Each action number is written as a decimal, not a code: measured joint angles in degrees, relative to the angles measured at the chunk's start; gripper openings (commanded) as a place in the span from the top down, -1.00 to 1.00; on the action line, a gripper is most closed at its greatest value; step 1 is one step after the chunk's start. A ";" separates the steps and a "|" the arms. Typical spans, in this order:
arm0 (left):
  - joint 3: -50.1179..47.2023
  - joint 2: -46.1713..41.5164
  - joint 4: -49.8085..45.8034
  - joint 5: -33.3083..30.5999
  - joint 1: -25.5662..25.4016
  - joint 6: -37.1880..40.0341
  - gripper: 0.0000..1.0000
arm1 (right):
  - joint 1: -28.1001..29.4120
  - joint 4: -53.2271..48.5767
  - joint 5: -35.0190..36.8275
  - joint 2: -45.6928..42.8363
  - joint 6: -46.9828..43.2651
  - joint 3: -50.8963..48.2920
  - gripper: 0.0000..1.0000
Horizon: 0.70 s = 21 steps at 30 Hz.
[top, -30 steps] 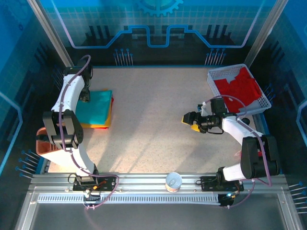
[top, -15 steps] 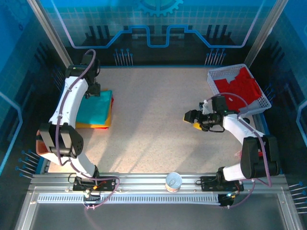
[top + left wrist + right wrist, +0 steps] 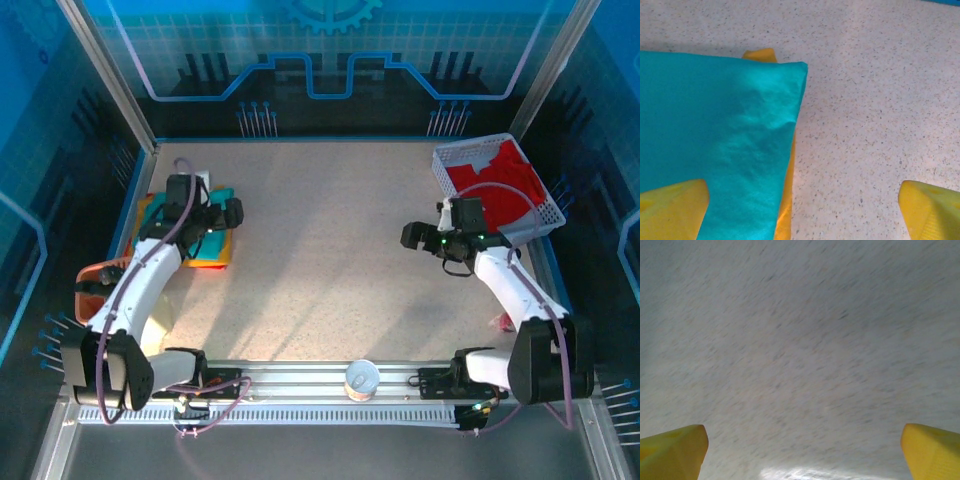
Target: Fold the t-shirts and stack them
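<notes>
The left tool [image 3: 800, 212] is held spread wide, with nothing pinched between its yellow fingertips [image 3: 671, 206]. One fingertip is seen over the teal-green t-shirt [image 3: 715, 130] and the other over the bare speckled counter [image 3: 875, 100]; whether the cloth is touched cannot be told. The teal-green t-shirt is laid folded and flat, one corner pointing away from the tool. Beneath it, the mustard-yellow t-shirt [image 3: 785, 205] is shown as a thin strip along the folded edge and as a small tip past the far corner. From above, the left tool [image 3: 215, 215] is seen over this stack at the left side of the counter [image 3: 320, 250], where the teal-green cloth [image 3: 224, 196] is partly covered by the arm and an orange-yellow edge [image 3: 207, 263] is shown along the near side.

The right tool [image 3: 801, 452] is likewise held spread, with only blurred counter between its fingertips [image 3: 670, 450]. From above, it [image 3: 415, 237] is seen over bare counter on the right, just beside the white mesh basket [image 3: 452, 160]. The red t-shirt [image 3: 500, 185] is lying crumpled inside that basket, at the far right corner, well apart from the stack.
</notes>
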 measured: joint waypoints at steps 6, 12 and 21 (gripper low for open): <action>-18.45 -5.14 19.43 0.22 -1.18 0.22 -0.99 | -0.02 12.02 12.09 -10.51 -6.45 -11.34 -0.99; -26.67 -4.22 32.61 -2.21 -1.18 2.97 -0.98 | -0.02 28.30 14.49 -12.79 -11.93 -24.13 -0.99; -29.07 5.97 49.55 -3.02 -1.18 6.32 -0.98 | -0.02 42.51 13.33 -3.04 -15.15 -25.55 -0.99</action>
